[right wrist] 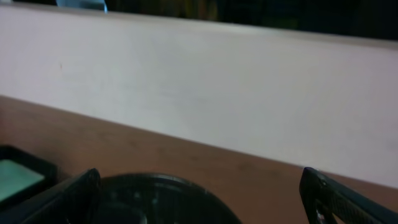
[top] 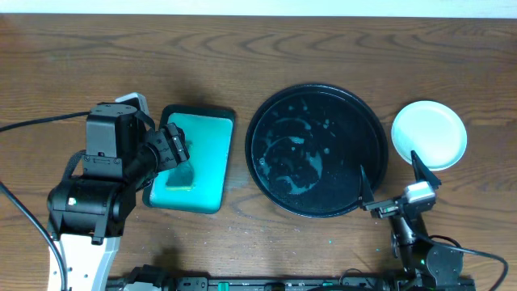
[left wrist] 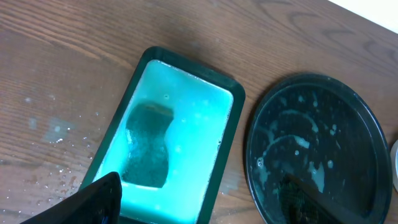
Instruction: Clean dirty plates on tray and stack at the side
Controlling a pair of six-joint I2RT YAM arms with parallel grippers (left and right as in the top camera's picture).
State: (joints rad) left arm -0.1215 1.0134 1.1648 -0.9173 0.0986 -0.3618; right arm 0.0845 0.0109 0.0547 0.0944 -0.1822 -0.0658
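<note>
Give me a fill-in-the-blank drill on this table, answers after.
1. The black tray carries ___ plates.
2. In the overhead view, the pale plate sits to the tray's ___.
3. The right gripper has its jaws ___.
4. The tub of teal liquid holds a ___.
Answers: no; right; open; sponge.

Black-and-white arms (top: 103, 166) — black cables (top: 32, 125), dark pointed jaws.
</note>
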